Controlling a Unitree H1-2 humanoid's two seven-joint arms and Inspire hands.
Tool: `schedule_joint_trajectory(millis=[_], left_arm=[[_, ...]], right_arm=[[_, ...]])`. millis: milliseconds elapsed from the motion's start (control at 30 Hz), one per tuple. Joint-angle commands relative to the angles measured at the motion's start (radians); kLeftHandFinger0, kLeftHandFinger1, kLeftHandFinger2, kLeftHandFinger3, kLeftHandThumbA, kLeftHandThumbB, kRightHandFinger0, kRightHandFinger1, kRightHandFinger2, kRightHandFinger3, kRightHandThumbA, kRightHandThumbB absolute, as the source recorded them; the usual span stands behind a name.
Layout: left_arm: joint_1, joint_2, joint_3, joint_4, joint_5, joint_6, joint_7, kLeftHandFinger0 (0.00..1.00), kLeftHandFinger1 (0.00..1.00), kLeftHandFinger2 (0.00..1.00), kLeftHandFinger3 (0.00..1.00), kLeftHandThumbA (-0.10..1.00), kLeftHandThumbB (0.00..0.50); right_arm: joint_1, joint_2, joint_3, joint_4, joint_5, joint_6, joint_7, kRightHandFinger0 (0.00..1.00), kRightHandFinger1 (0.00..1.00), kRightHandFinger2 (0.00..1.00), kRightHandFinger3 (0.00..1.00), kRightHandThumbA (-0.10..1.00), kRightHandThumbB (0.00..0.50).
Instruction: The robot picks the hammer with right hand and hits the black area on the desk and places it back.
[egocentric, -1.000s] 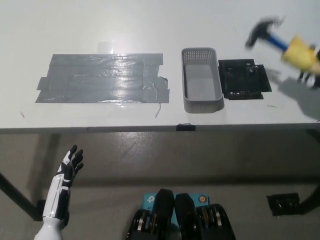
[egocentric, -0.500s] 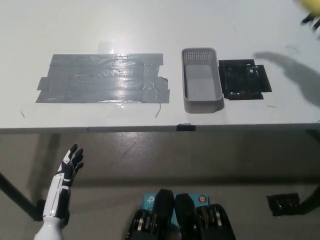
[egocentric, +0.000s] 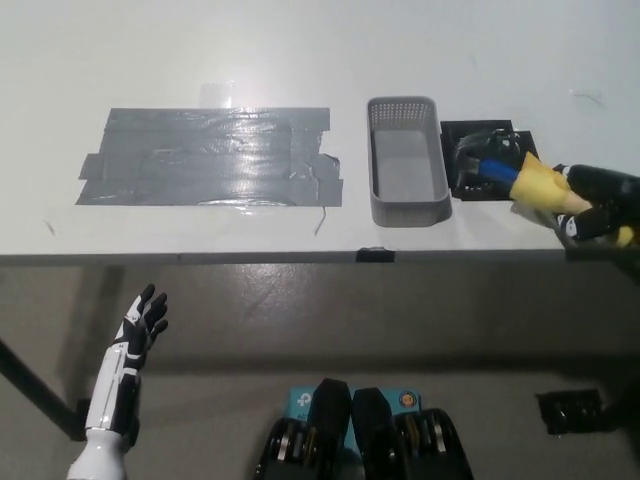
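Observation:
My black right hand (egocentric: 598, 200) is shut on the hammer's yellow grip (egocentric: 545, 186) at the table's right edge. The hammer (egocentric: 500, 170) has a blue neck and a dark head, which is down on the black area (egocentric: 488, 158), a black patch to the right of the basket. The head is blurred against the black patch. My white left hand (egocentric: 140, 325) hangs open at the lower left, below the table's front edge.
A grey mesh basket (egocentric: 406, 202) stands on the white table (egocentric: 300, 60) just left of the black area. A broad patch of grey tape (egocentric: 210, 155) covers the table's left middle. A small black object (egocentric: 568, 410) lies on the floor at lower right.
The hammer was raised up at the upper right half a second ago. It has now swung down, and its head rests on the black area.

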Motion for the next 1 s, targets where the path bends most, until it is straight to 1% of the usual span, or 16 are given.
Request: schedule_joint_trajectory(millis=[0, 33, 100, 167, 267, 333, 400, 433, 467, 500, 533, 633, 767, 900, 933, 967], left_arm=[[-0.009, 0.014, -0.001, -0.027, -0.001, -0.041, -0.005, 1.00, 1.00, 1.00, 1.00, 1.00, 0.036], [-0.009, 0.012, 0.000, -0.030, -0.001, -0.034, -0.004, 1.00, 1.00, 1.00, 1.00, 1.00, 0.059], [-0.007, 0.011, -0.002, -0.038, 0.005, -0.021, -0.002, 1.00, 1.00, 1.00, 1.00, 1.00, 0.067], [-0.007, 0.010, -0.002, -0.039, 0.001, -0.023, -0.004, 1.00, 1.00, 1.00, 1.00, 1.00, 0.058], [-0.006, 0.011, -0.004, -0.042, 0.002, -0.023, -0.005, 1.00, 1.00, 1.00, 1.00, 1.00, 0.047], [-0.008, 0.012, -0.003, -0.038, 0.003, -0.026, -0.004, 1.00, 1.00, 1.00, 1.00, 1.00, 0.046], [-0.009, 0.012, -0.003, -0.037, -0.004, -0.022, -0.008, 1.00, 1.00, 1.00, 1.00, 1.00, 0.048], [-0.009, 0.013, -0.003, -0.038, -0.004, -0.019, -0.008, 1.00, 1.00, 1.00, 1.00, 1.00, 0.049], [-0.009, 0.013, -0.003, -0.038, 0.003, -0.019, -0.006, 1.00, 1.00, 1.00, 1.00, 1.00, 0.047], [-0.008, 0.014, -0.004, -0.039, 0.005, -0.018, -0.005, 1.00, 1.00, 1.00, 1.00, 1.00, 0.045], [-0.009, 0.014, -0.003, -0.038, 0.008, -0.021, -0.003, 1.00, 1.00, 1.00, 1.00, 1.00, 0.045], [-0.008, 0.010, -0.002, -0.039, 0.011, -0.026, 0.002, 1.00, 1.00, 1.00, 1.00, 1.00, 0.048], [-0.006, 0.008, -0.001, -0.036, 0.000, -0.031, -0.002, 1.00, 1.00, 1.00, 1.00, 1.00, 0.027], [-0.004, 0.010, 0.002, -0.044, -0.004, -0.026, -0.002, 1.00, 1.00, 1.00, 1.00, 1.00, 0.026], [-0.003, 0.011, 0.002, -0.046, -0.004, -0.023, -0.003, 1.00, 1.00, 1.00, 1.00, 1.00, 0.027], [-0.002, 0.009, 0.000, -0.049, -0.003, -0.022, -0.003, 1.00, 1.00, 1.00, 1.00, 1.00, 0.025]], right_arm=[[-0.041, -0.050, 0.025, 0.024, -0.103, -0.053, -0.046, 0.17, 0.70, 1.00, 0.91, -0.10, 0.134], [-0.050, -0.051, 0.021, 0.023, -0.099, -0.046, -0.039, 0.15, 0.69, 1.00, 0.94, -0.10, 0.150], [-0.054, -0.055, 0.011, 0.018, -0.091, -0.049, -0.041, 0.12, 0.69, 1.00, 0.99, -0.10, 0.142], [-0.056, -0.060, -0.015, -0.005, -0.065, -0.038, -0.024, 0.07, 0.63, 0.94, 1.00, -0.10, 0.137], [-0.066, -0.068, -0.036, -0.027, -0.055, -0.035, -0.018, 0.06, 0.56, 0.88, 0.99, -0.10, 0.127], [-0.067, -0.068, -0.072, -0.052, -0.026, -0.023, -0.014, 0.01, 0.48, 0.83, 0.94, -0.10, 0.129], [-0.084, -0.072, -0.087, -0.075, -0.036, -0.002, -0.007, 0.02, 0.57, 0.93, 1.00, -0.10, 0.119], [-0.095, -0.073, -0.092, -0.072, -0.035, -0.010, -0.008, 0.06, 0.60, 0.95, 1.00, -0.10, 0.115], [-0.114, -0.074, -0.105, -0.078, -0.030, 0.004, -0.002, 0.14, 0.66, 0.98, 1.00, -0.10, 0.105], [-0.122, -0.073, -0.114, -0.080, -0.028, 0.015, -0.002, 0.19, 0.68, 0.99, 1.00, -0.10, 0.101], [-0.136, -0.069, -0.125, -0.062, -0.020, -0.008, -0.009, 0.22, 0.70, 0.99, 1.00, -0.10, 0.105], [-0.170, -0.049, -0.158, -0.021, -0.001, 0.007, -0.009, 0.29, 0.72, 1.00, 1.00, -0.10, 0.106], [-0.186, 0.000, -0.173, 0.086, -0.009, -0.022, -0.061, 0.28, 0.68, 0.97, 1.00, -0.10, 0.116], [-0.198, 0.042, -0.166, 0.181, -0.030, -0.031, -0.106, 0.29, 0.73, 1.00, 1.00, -0.10, 0.123], [-0.201, 0.057, -0.171, 0.222, -0.025, -0.046, -0.128, 0.26, 0.71, 1.00, 1.00, -0.10, 0.121], [-0.200, 0.080, -0.189, 0.275, -0.014, -0.058, -0.176, 0.22, 0.67, 0.96, 0.93, -0.10, 0.159]])
